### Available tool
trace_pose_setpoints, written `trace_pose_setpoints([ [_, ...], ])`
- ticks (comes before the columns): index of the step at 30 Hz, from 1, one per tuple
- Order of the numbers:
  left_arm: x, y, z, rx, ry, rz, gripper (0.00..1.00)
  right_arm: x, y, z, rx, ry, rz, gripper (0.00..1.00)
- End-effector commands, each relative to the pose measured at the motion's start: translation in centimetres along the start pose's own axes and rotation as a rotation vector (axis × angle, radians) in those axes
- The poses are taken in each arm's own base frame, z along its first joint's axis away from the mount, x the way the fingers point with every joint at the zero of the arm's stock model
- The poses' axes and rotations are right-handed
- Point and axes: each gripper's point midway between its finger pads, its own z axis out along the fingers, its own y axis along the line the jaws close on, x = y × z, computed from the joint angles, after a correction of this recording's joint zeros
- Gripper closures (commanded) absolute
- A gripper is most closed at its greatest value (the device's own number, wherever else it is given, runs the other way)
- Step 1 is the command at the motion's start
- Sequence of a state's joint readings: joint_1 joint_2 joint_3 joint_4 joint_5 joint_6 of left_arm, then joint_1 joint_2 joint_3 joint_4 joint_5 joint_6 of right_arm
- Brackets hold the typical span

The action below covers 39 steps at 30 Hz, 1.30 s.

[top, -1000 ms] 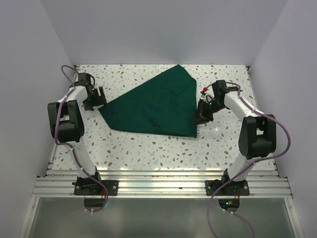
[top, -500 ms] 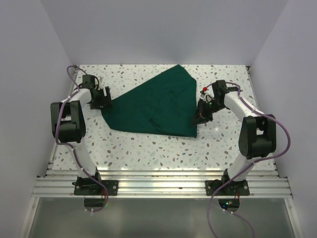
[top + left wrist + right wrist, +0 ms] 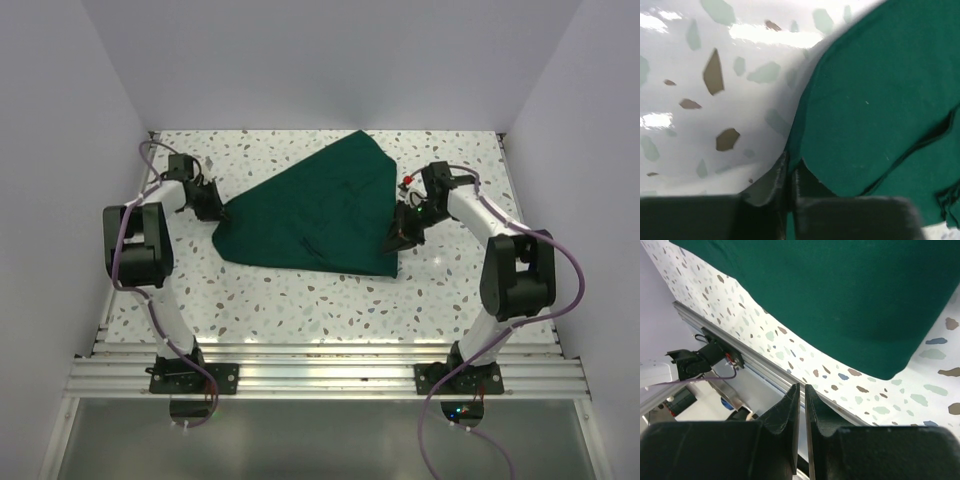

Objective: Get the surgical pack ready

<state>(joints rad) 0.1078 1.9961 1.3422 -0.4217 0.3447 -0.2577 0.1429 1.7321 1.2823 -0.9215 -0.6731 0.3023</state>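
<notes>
From above, the drape [image 3: 310, 215] lies spread flat mid-bench, a rough triangle with one tip toward the back wall and a long edge toward the arm bases. The speckled bench [image 3: 300, 300] shows all round the drape. The left end effector [image 3: 213, 207] sits at the drape's left corner, touching it. The right end effector [image 3: 393, 243] is at the drape's near right corner, tilted down over that tip; from this height its grip cannot be read.

In the left wrist view, the drape [image 3: 880, 100] fills the right side, with a dark fold line crossing it. The left end effector [image 3: 786, 175] is closed down to a thin slit, and the drape's edge runs straight into that slit (pinched there, as far as the view shows).

In the right wrist view, the drape [image 3: 840, 300] spans the top, its rounded corner just beyond the fingertips [image 3: 792, 405]. The right end effector [image 3: 802, 405] is closed, fingers nearly meeting, nothing visible between them, short of the drape.
</notes>
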Motion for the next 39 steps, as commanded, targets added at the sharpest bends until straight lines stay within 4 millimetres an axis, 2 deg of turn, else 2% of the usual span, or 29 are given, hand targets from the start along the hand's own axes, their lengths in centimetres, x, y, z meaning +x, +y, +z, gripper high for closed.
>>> trace_pose_setpoints([
  [1, -0.1, -4.2, -3.5, 0.146, 0.005, -0.018, 1.0, -0.8, 1.9, 0.4, -0.039, -0.006, -0.028, 0.88],
  [4, -0.9, -7.5, -6.6, 0.248, -0.045, -0.05, 1.0, -0.7, 3.6, 1.8, -0.044, 0.016, -0.072, 0.91],
  [6, -1.0, -9.7, -7.9, 0.325, -0.058, -0.049, 1.0, -0.9, 4.4, 2.6, -0.051, 0.022, -0.084, 0.91],
  [11, -1.1, -17.5, -10.8, 0.504, -0.091, -0.029, 1.0, -2.0, 5.8, 5.5, -0.089, 0.043, -0.065, 0.95],
  [12, -0.4, -19.4, -11.0, 0.542, -0.076, -0.015, 1.0, -2.4, 5.8, 5.8, -0.093, 0.035, -0.067, 0.96],
  [15, -0.6, -22.9, -12.2, 0.627, -0.088, -0.041, 1.0, -3.3, 5.9, 6.9, -0.102, 0.045, -0.057, 0.97],
  [16, -0.4, -24.8, -12.6, 0.667, -0.089, -0.047, 1.0, -3.6, 6.2, 7.1, -0.107, 0.044, -0.064, 0.97],
  [19, -0.1, -28.3, -13.5, 0.733, -0.085, -0.04, 1.0, -3.7, 6.5, 8.5, -0.115, 0.074, -0.061, 0.97],
  [23, 0.9, -32.0, -13.6, 0.78, -0.055, -0.017, 1.0, -3.9, 6.1, 10.6, -0.131, 0.092, -0.038, 0.97],
  [27, 1.6, -34.7, -13.3, 0.809, -0.018, -0.007, 1.0, -3.3, 5.5, 11.8, -0.132, 0.122, -0.016, 0.98],
  [32, 2.6, -37.5, -12.6, 0.83, 0.019, 0.014, 1.0, -3.0, 5.2, 12.3, -0.139, 0.136, -0.013, 0.98],
  [35, 3.3, -38.0, -11.7, 0.825, 0.054, 0.019, 1.0, -3.4, 5.6, 11.1, -0.115, 0.106, -0.038, 0.99],
  [37, 3.7, -37.9, -11.1, 0.816, 0.066, 0.019, 1.0, -4.0, 6.1, 9.0, -0.101, 0.055, -0.058, 0.99],
  [39, 4.5, -38.2, -10.6, 0.82, 0.09, 0.032, 1.0, -4.6, 4.5, 6.9, -0.047, 0.014, -0.008, 0.99],
])
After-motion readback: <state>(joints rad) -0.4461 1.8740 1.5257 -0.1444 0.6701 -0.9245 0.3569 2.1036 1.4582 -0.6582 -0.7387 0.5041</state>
